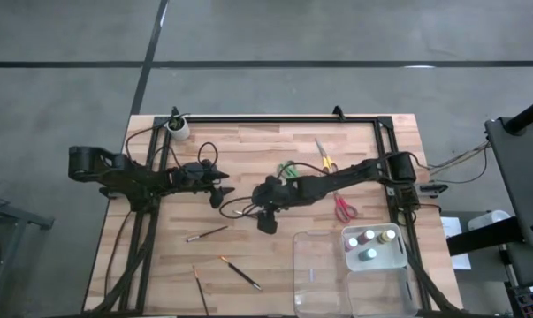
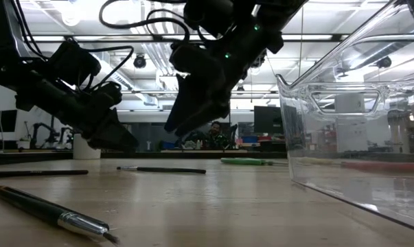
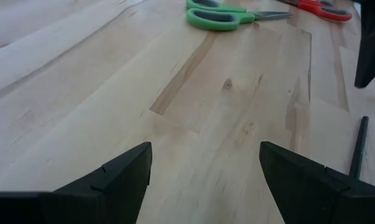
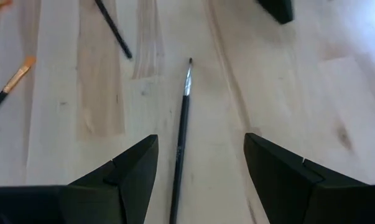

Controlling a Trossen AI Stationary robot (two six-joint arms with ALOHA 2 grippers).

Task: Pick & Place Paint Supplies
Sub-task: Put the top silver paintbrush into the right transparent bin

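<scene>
- Three brushes still lie loose on the bench [image 1: 248,150]; the one to pick is the dark brush [image 4: 180,140] lying between the right gripper's [image 4: 199,165] fingers in its wrist view.
- Step, as I judge it: approach for a pick. The right gripper [image 1: 266,218] hangs mid-bench, jaws apart and empty, lined along the brush's length with the bristle end pointing away.
- Next move would call for a straight descent until the fingers flank the thin handle, then a close; the handle sits a little nearer one finger, so a small sideways trim may help.
- Left gripper [image 1: 220,190] waits near the bench's left-middle, jaws apart, nothing held; bare wood shows between them.
- Other brushes: an orange-tipped brush [image 1: 239,272] and a third brush [image 1: 199,288] toward the front edge.
- Green scissors [image 1: 288,168], yellow scissors [image 1: 323,155] and red scissors [image 1: 343,208] lie mid-bench to right.
- Bottles [image 1: 369,245] already stand in the tray [image 1: 306,283] at the front right corner.
</scene>
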